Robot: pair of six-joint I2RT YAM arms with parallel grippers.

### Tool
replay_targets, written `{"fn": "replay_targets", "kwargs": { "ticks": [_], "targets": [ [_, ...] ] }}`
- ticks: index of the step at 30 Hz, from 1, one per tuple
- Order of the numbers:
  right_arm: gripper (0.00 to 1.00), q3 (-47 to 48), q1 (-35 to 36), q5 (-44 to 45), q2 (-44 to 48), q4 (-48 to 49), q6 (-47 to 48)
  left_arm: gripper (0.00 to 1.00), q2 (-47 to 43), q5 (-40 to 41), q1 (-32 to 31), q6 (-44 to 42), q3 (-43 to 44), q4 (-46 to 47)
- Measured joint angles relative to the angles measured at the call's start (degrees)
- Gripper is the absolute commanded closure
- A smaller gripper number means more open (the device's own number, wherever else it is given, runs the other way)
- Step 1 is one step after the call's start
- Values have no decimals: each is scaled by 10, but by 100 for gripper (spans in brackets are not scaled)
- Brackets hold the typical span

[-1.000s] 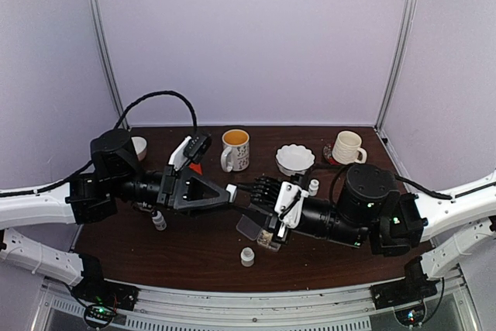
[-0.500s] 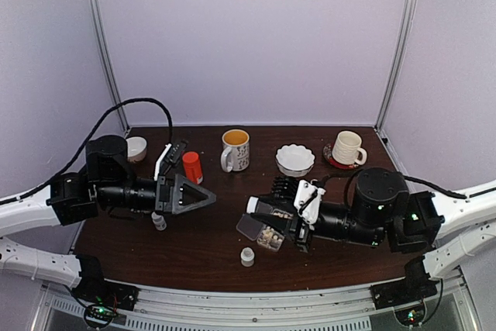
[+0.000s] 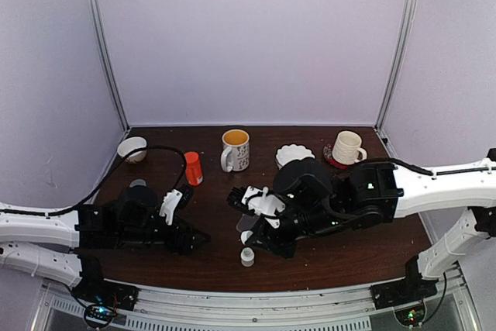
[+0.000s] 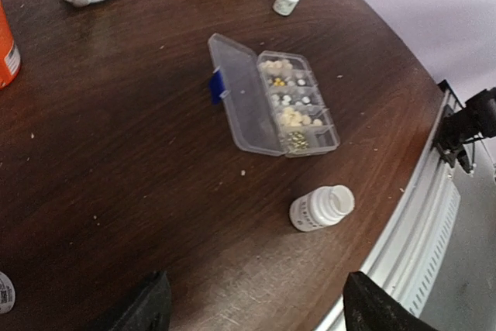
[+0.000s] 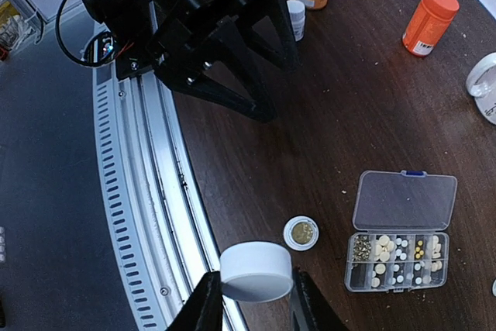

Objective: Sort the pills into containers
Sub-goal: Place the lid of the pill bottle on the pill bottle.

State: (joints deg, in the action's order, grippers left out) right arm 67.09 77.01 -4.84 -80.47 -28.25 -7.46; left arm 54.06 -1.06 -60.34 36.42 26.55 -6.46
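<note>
In the bottom left of the top view, the left end effector [image 4: 256, 312] hangs low over the near part of the tabletop [image 4: 155, 153]. Its two fingers stand wide apart and nothing is between them. To the right of it, the right end effector [image 5: 256, 291] is closed on a round white cap [image 5: 256, 267] and holds it clear of the wood. Just below it, a small white bottle [image 5: 301, 232] stands open, with something yellowish inside.

A little farther lies the organizer box [image 4: 273, 110], in the middle of the left wrist picture. Its clear lid [image 4: 236, 94] is folded flat open beside the compartments [image 4: 298, 98]. The pills [image 4: 293, 116], whitish and tan, lie inside these compartments.

Farther back an orange bottle [image 3: 192, 168] stands left of centre. A mug [image 3: 235, 149] stands beyond it, toward the back wall.
</note>
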Motion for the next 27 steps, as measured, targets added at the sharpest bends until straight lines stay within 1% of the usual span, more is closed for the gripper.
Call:
{"fn": "replay_targets", "kwargs": {
  "ticks": [3, 5, 10, 14, 15, 20, 22, 24, 27],
  "targets": [
    [83, 75, -2, -12, -56, -71, -16, 37, 40, 21, 0, 0, -4, 16],
    [83, 121, -2, -16, -91, -111, -20, 42, 73, 27, 0, -1, 5, 17],
    [83, 215, -7, -19, -181, -204, -18, 50, 154, 32, 0, -2, 40, 17],
    [83, 249, -17, -29, -247, -257, -14, 56, 169, 32, 0, 2, 39, 28],
    [83, 252, -20, -30, -258, -265, -13, 59, 169, 33, 0, 5, 34, 40],
    [83, 266, -41, -39, -295, -299, -4, 79, 181, 33, 0, 33, 7, 92],
    [83, 288, -50, -42, -310, -316, -1, 88, 199, 29, 0, 47, -4, 118],
    [83, 312, -54, -43, -325, -328, 2, 100, 219, 19, 0, 57, -10, 139],
    [83, 333, -60, -44, -342, -340, 8, 100, 248, 0, 0, 70, -10, 169]
  ]
}}
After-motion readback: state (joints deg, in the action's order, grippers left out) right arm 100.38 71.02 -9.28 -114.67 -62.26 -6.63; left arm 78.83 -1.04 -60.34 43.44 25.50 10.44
